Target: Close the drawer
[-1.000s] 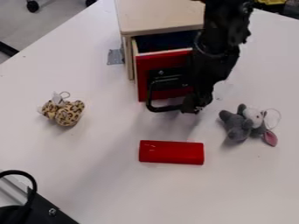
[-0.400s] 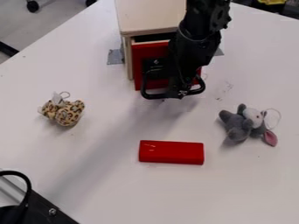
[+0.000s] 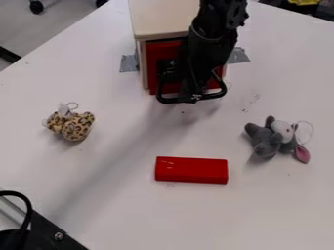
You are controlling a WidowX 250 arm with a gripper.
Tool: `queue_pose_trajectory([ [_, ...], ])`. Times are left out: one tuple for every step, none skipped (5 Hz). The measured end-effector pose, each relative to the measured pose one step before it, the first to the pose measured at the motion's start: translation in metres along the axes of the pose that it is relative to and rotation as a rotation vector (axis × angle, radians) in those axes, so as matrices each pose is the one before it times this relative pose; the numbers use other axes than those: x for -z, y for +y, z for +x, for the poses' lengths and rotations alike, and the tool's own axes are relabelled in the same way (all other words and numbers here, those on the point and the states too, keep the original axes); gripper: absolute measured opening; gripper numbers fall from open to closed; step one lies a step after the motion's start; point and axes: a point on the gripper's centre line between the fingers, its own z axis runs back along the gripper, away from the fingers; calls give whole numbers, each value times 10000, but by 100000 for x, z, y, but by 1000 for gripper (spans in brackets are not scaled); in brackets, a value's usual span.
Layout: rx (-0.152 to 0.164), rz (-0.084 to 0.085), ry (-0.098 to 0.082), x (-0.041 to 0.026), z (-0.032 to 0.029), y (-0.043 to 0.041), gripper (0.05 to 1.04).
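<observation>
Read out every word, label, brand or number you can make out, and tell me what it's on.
No text can be read here.
Smooth red rectangular block: faint pale marks at its upper left, too blurred to read.
Leopard-print plush toy: no legible lettering.

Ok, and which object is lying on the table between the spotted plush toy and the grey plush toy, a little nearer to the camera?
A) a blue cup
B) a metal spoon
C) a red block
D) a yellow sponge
C: the red block lies on the white table, between the spotted plush toy at left and the grey plush toy at right.
</observation>
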Motion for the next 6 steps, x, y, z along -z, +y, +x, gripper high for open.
queue_pose_trajectory([
  [48, 64, 114, 163, 4, 395, 999],
  [3, 80, -22, 144, -11, 73, 999],
  [105, -140, 76, 309, -296, -527, 999],
  [-168, -210, -294, -1980, -624, -165, 999],
  [-348, -416, -250, -3091, -1036, -886, 999],
  [-264, -205, -337, -2597, -1078, -1235, 999],
])
